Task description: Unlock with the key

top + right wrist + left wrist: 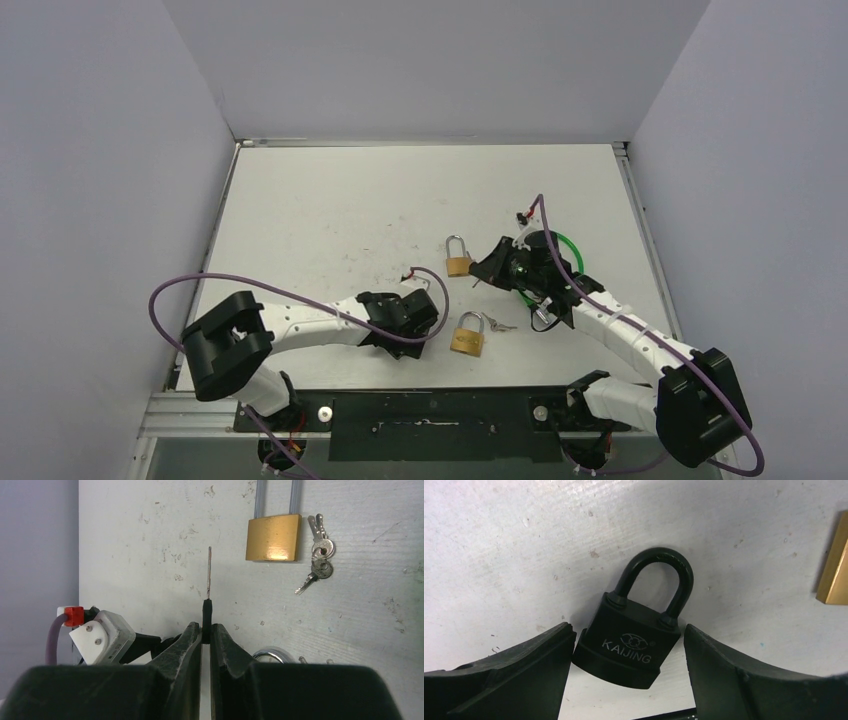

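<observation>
A black padlock [631,645] marked KAIJING lies flat on the table with its shackle closed, pointing away from the camera. My left gripper [628,631] is open, with one finger close on each side of the lock's body. In the top view the left gripper [405,318] covers the lock. My right gripper [206,630] is shut on a key [206,611] with a black head, its thin blade edge-on and pointing away. In the top view the right gripper [488,270] is to the right of the left one, above the table.
Two brass padlocks lie between the arms, one farther [458,263] and one nearer [467,337] with a small bunch of keys [497,323] beside it. The farther lock and its own keys lie ahead of the held key. Grey walls enclose the table.
</observation>
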`<state>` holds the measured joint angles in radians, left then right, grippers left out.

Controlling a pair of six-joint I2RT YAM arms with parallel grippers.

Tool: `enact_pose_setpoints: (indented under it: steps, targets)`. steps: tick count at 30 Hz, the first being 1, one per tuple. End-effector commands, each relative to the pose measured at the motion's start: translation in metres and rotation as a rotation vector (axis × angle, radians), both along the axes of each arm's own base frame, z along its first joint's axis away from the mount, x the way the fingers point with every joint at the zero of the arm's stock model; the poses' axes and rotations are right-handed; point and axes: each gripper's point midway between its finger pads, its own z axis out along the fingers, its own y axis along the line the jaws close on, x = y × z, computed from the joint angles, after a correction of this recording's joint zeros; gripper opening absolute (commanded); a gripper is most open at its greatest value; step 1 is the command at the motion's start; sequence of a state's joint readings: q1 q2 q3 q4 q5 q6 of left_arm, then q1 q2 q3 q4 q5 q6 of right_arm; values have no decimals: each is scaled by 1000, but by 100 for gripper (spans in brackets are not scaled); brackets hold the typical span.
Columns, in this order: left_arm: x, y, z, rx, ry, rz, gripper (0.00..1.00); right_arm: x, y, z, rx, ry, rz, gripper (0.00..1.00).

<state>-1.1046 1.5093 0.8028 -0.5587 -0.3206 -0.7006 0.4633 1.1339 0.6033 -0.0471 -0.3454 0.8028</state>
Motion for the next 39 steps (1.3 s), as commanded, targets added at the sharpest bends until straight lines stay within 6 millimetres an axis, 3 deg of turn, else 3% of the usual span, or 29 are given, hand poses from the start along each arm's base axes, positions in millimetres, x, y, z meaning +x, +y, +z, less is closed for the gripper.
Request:
enact_pose_setpoints:
  steps: [1, 5, 12, 21, 25, 29, 35, 39]
  targets:
    - [8, 2, -1, 49, -34, 23, 77, 5, -4, 10, 8, -52, -19, 0]
    - [11, 2, -1, 67, -44, -2, 81, 5, -5, 12, 10, -57, -23, 0]
    - [6, 3, -5, 85, -15, -59, 53, 5, -5, 10, 13, -52, -29, 0]
    - [-1, -10, -2, -14, 84, 53, 37, 4, -4, 12, 20, -57, -22, 0]
    - [17, -28, 25, -240, 156, 138, 35, 3, 0, 21, 38, -89, 6, 0]
    - [42, -39, 67, -490, 168, 203, 33, 3, 3, 33, 65, -134, 30, 0]
    - [69, -36, 121, -774, 193, 332, 32, -3, 11, 44, 103, -173, 87, 0]
    - [88, -36, 173, -1077, 186, 418, 31, -12, 24, 61, 149, -227, 180, 0]
